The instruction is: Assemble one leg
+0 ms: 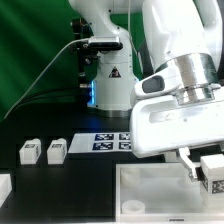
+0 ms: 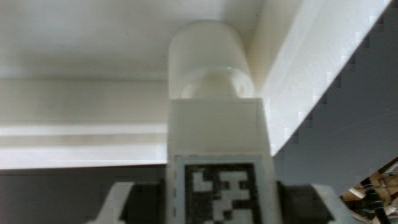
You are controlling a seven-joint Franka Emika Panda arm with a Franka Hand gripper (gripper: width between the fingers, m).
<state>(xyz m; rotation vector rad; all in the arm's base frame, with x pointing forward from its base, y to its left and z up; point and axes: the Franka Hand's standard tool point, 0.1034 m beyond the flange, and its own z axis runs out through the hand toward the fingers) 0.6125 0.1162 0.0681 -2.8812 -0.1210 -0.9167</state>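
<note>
My gripper is shut on a leg, a small white block with a black-and-white tag, held at the exterior view's right just above the large white tray-like piece. In the wrist view the held leg stands between my fingers, its lower end at the round socket in the tray's corner. Two more legs lie side by side on the black table at the exterior view's left.
The marker board lies on the table behind the tray. The arm's white base stands at the back before a green curtain. A white piece shows at the exterior view's left edge.
</note>
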